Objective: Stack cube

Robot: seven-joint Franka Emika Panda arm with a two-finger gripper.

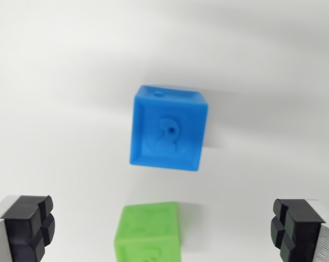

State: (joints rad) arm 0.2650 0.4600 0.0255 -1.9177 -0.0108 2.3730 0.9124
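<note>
Gripper [164, 232]: spread wide, holding nothing.
Green cube [148, 232]: between fingers.
Blue cube [169, 128]: beyond green cube, apart.

Bare white surface [55, 82], seen from above

The surface is plain, matte white and fills the wrist view from edge to edge; none of its own edges or corners show. Its tone runs from brighter white toward the top and left of the view to a soft grey toward the right. Faint, blurred grey shadows lie on it near the middle and toward the bottom of the view. No markings, seams or texture can be made out, since the picture is slightly soft throughout.
</note>
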